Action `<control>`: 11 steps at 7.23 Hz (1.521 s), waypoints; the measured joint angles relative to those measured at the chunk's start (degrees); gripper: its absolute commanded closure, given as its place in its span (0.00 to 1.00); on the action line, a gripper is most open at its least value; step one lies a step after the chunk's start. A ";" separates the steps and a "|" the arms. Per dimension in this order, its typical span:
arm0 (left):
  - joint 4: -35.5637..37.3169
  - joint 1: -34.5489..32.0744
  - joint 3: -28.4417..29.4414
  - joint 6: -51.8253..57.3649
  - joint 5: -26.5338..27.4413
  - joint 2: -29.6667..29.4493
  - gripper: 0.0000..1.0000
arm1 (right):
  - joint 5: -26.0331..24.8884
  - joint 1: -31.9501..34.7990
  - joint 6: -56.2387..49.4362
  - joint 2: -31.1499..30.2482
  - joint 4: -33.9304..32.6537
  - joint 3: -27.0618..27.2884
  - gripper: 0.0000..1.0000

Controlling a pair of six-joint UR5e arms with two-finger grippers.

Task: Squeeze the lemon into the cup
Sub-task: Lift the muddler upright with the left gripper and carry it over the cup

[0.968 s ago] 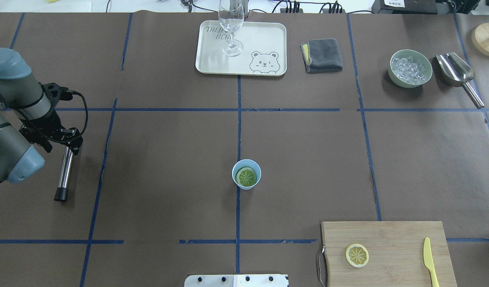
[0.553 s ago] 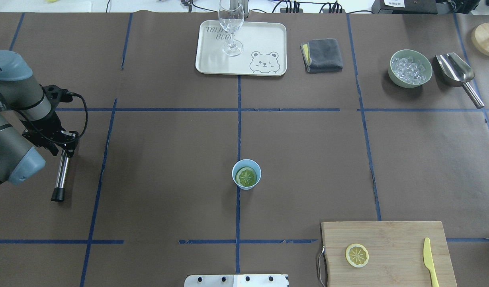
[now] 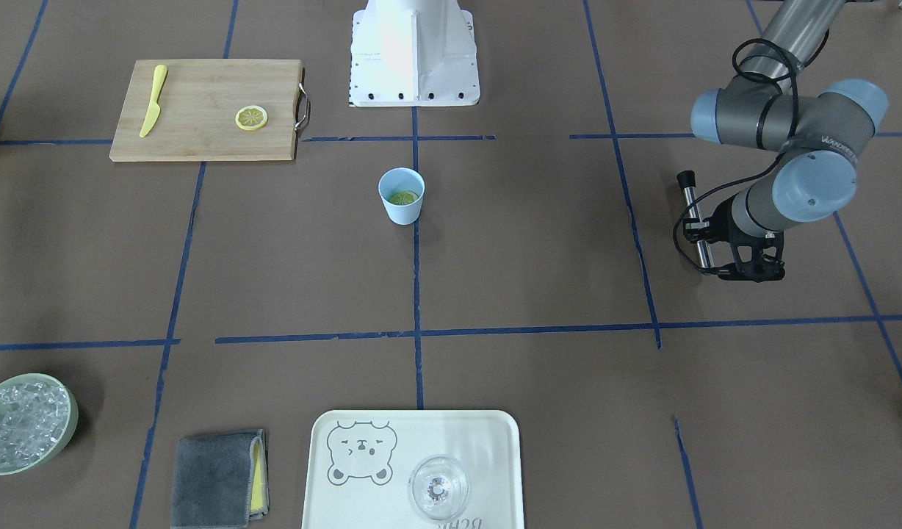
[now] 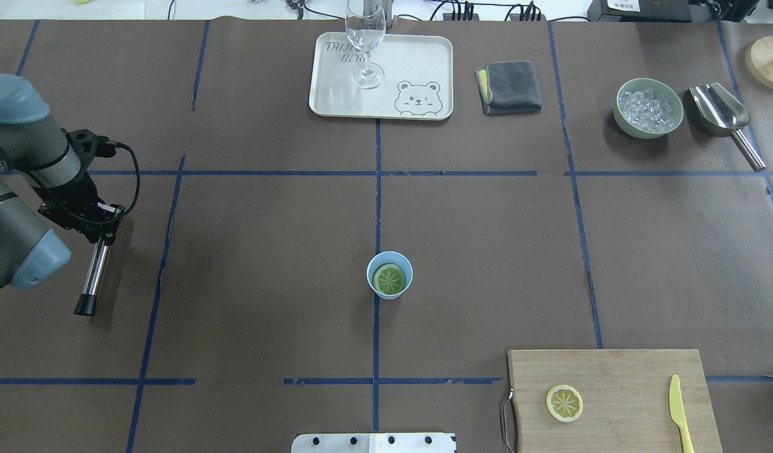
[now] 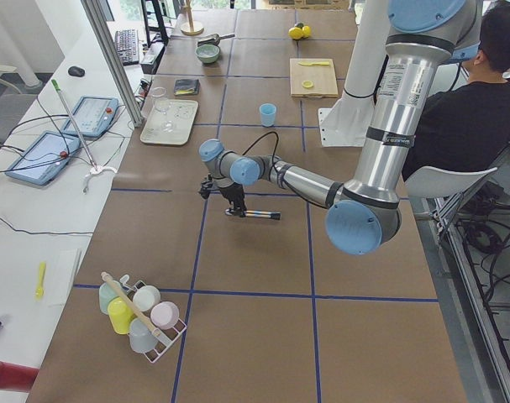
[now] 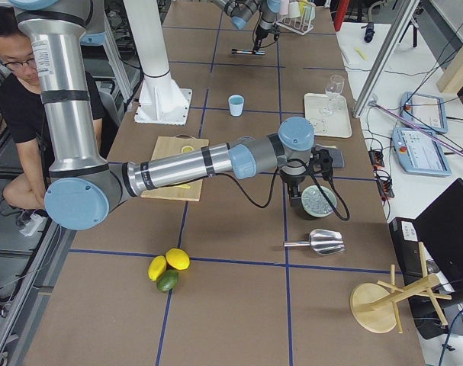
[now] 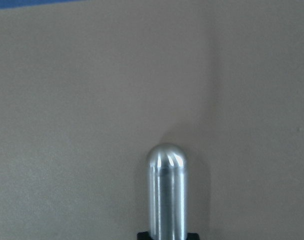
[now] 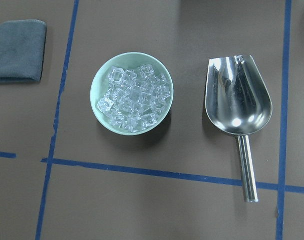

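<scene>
The pale blue cup [image 4: 389,257] stands at the table's middle with a lemon slice [image 4: 389,279] lying flat inside it; the front view shows the same cup [image 3: 402,211] and slice [image 3: 404,198]. A second lemon slice [image 4: 564,402] lies on the wooden cutting board [image 4: 626,371]. Far to the cup's left, my left gripper [image 4: 104,236] is shut on a steel rod with a black tip [image 4: 92,277], held low and level over the table. The rod's rounded end [image 7: 167,190] shows in the left wrist view. My right gripper [image 6: 298,189] hangs above the ice bowl; I cannot tell its state.
A yellow plastic knife [image 4: 678,409] lies on the board. At the back are a bear tray [image 4: 424,63] with a clear glass [image 4: 366,38], a folded grey cloth [image 4: 509,87], a green bowl of ice [image 8: 94,95] and a steel scoop [image 8: 238,97]. A person sits behind the robot.
My left gripper has closed on the rod. The cup and both lemon slices have not moved.
</scene>
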 measured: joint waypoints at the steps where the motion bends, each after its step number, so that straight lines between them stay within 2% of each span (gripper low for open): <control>1: 0.13 -0.21 -2.36 0.03 0.17 -0.11 1.00 | 0.23 0.28 0.10 -0.01 -0.03 0.14 0.00; 3: 0.19 -0.72 -10.69 0.41 0.56 -1.63 1.00 | 0.72 0.78 0.33 -0.07 -0.13 0.27 0.00; 4: 0.16 -0.94 -14.44 0.31 1.57 -4.18 1.00 | 0.90 0.94 0.49 -0.11 -0.31 0.29 0.00; 7: -1.00 -0.67 -18.79 -0.10 10.49 -14.17 1.00 | 1.48 1.42 0.75 -0.63 -0.70 0.50 0.00; 8: -5.26 -0.20 -19.57 -1.76 12.86 -15.37 1.00 | 1.25 1.63 0.80 -0.89 -0.76 0.49 0.00; 9: -12.48 1.01 -19.93 -5.96 15.73 -15.67 1.00 | 1.02 2.02 0.83 -1.36 -1.26 0.42 0.00; 10: -19.76 3.71 -20.31 -10.75 20.11 -15.72 1.00 | 0.87 2.73 0.67 -2.27 -2.47 0.32 0.00; 11: -25.82 7.56 -20.62 -14.17 26.73 -15.71 1.00 | 0.55 3.50 0.01 -3.66 -3.56 0.19 0.00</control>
